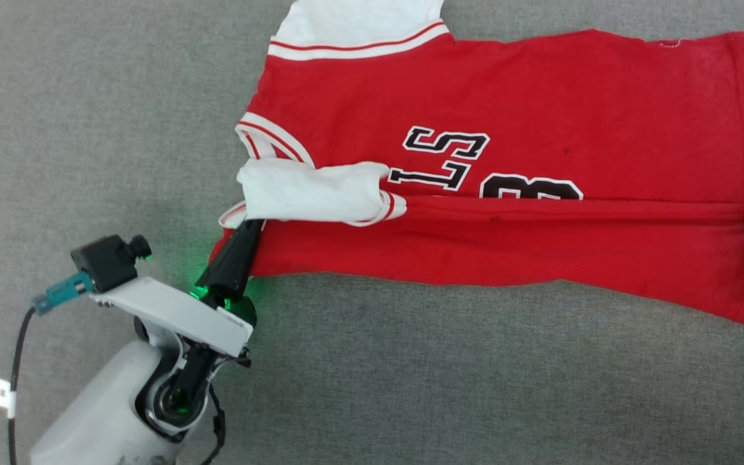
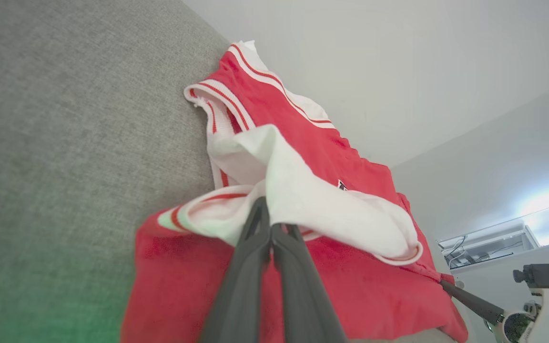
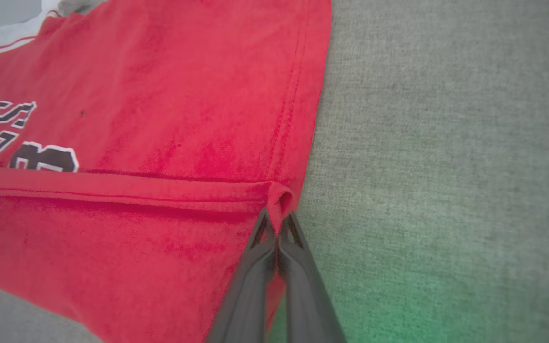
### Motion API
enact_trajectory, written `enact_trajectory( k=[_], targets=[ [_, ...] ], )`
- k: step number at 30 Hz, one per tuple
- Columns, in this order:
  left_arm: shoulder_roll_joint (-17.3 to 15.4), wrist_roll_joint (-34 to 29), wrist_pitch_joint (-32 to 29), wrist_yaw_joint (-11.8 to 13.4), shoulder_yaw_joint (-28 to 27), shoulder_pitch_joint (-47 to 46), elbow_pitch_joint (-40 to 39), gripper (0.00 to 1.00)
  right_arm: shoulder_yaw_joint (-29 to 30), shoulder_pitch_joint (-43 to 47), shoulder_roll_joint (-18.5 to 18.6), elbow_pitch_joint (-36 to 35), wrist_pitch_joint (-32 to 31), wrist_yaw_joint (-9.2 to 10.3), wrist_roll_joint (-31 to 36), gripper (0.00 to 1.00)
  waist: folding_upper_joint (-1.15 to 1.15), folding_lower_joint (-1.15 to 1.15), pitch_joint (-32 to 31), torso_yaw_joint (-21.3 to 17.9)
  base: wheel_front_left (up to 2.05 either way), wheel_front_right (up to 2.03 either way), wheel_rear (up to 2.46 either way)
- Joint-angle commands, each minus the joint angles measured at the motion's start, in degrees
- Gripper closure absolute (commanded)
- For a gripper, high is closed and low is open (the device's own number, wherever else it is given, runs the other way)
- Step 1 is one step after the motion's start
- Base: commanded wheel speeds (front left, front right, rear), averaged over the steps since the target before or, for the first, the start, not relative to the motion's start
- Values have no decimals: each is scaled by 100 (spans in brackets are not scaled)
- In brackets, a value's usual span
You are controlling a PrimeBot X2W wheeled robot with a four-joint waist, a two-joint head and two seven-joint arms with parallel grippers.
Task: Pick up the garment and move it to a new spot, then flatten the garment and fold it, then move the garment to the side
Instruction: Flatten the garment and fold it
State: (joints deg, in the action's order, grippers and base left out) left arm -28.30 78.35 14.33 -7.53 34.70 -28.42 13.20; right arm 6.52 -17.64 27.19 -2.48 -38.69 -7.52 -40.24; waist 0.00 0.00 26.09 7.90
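Nearest to the robot, the left gripper (image 1: 247, 231) is pressed closed on the white sleeve (image 1: 307, 190) and the cloth under it, and the right gripper (image 3: 278, 223) is closed on a pinch of the hem (image 3: 298, 95) at the other end of the same fold. Between them the garment (image 1: 507, 84) lies spread on the grey surface (image 1: 411, 361), its near long side turned over the printed number (image 1: 530, 188), so I judge that moving and flattening are done and the first fold is in hand. The far side with the other sleeve (image 1: 359, 19) is not yet folded, and the move to the side is left
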Motion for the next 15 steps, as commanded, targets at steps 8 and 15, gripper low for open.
enact_trajectory(
  k=[8,15],
  targets=[
    [153,-246,55,14,176,-414,755,100,-384,-270,-27,422,407,7,314,100,0,0,223,-47,0,0,0],
    [114,-353,61,16,380,-519,1190,10,-633,-391,-20,672,717,7,424,88,0,0,185,-50,0,0,0]
  ],
)
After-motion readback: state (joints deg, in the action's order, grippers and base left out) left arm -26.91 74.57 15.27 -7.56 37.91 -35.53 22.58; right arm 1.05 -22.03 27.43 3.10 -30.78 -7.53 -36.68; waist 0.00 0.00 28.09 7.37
